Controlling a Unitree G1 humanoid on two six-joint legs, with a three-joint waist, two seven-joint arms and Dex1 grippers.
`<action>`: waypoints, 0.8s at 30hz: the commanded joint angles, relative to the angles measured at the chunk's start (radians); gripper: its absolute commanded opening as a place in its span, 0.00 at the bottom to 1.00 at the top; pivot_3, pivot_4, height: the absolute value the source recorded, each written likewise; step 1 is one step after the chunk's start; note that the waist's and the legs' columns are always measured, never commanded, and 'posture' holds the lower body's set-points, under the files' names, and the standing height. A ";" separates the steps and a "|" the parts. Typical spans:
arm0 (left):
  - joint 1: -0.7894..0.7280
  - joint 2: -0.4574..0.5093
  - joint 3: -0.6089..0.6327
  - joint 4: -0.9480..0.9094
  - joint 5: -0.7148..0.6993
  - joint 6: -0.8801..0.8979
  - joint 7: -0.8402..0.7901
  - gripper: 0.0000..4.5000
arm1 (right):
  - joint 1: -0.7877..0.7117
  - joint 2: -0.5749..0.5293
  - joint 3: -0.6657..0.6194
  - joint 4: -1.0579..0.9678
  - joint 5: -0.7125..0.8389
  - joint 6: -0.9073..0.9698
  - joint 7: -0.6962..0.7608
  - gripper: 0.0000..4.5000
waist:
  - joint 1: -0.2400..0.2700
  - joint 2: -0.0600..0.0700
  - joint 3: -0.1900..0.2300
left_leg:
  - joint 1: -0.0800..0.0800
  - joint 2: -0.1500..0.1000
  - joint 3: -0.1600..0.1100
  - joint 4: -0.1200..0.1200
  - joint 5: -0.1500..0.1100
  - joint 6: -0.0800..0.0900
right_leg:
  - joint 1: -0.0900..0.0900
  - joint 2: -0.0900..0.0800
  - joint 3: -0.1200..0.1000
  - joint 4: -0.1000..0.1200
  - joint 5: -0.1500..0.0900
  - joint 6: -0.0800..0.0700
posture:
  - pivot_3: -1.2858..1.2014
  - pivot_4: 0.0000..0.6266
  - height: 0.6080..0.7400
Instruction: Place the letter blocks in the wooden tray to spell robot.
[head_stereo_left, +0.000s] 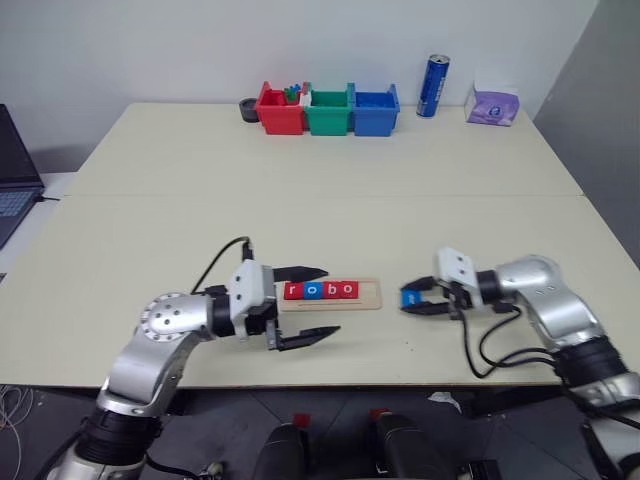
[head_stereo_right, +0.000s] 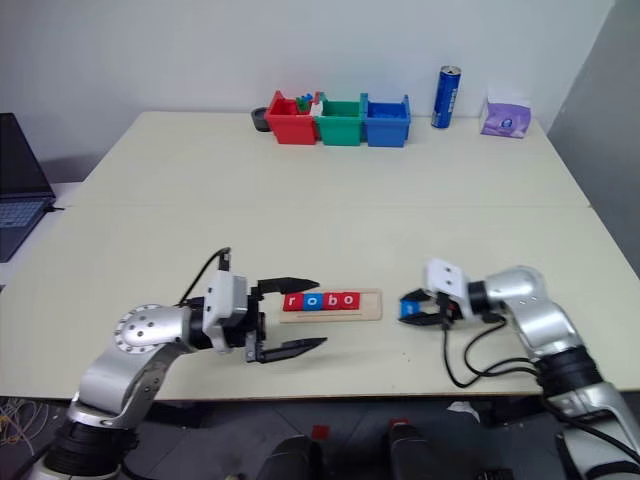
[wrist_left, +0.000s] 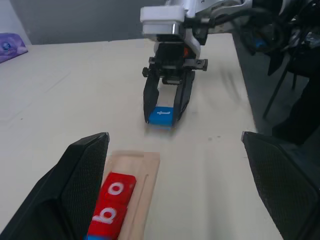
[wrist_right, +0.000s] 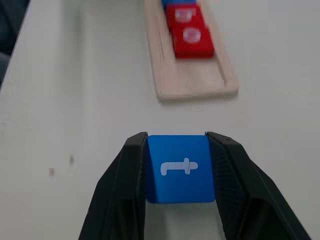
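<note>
Blue and square, the last flat letter tile, marked "t", sits clamped between the right gripper's two black fingers at centre right of the head view, apparently bound for the open end slot. The pale wooden tray at centre already holds red and blue tiles reading "robo". The left gripper is drawing away with jaws wide apart, well above the table by the tray's left end.

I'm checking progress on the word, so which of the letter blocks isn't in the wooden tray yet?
The blue t block, gripped between the right gripper's fingers beside the wooden tray's empty end. The other four, spelling r, o, b, o, already sit in it.
</note>
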 joint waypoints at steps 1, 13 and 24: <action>0.013 0.037 0.085 0.008 -0.015 -0.018 0.006 1.00 | -0.054 0.060 0.025 -0.067 -0.005 0.054 -0.053 0.32 | 0.001 0.000 0.000 | 0.000 0.000 -0.001 0.000 0.000 0.000 | 0.000 0.001 -0.001 0.000 0.000 -0.001 | 0.52 0.24 1.00; 0.047 0.030 0.112 -0.040 -0.026 0.019 0.075 1.00 | -0.133 0.108 0.074 0.074 -0.111 0.040 -0.116 0.32 | 0.013 0.000 0.000 | -0.003 -0.002 0.001 0.000 0.000 0.000 | 0.000 -0.008 -0.001 -0.002 0.001 -0.002 | 0.52 0.24 1.00; 0.046 0.037 0.111 -0.058 -0.019 0.030 0.105 1.00 | -0.173 0.127 0.090 0.136 -0.115 0.037 -0.079 0.32 | 0.011 0.000 0.000 | -0.003 -0.002 0.000 0.000 0.000 0.000 | 0.000 -0.005 -0.002 -0.001 0.001 -0.003 | 0.52 0.24 1.00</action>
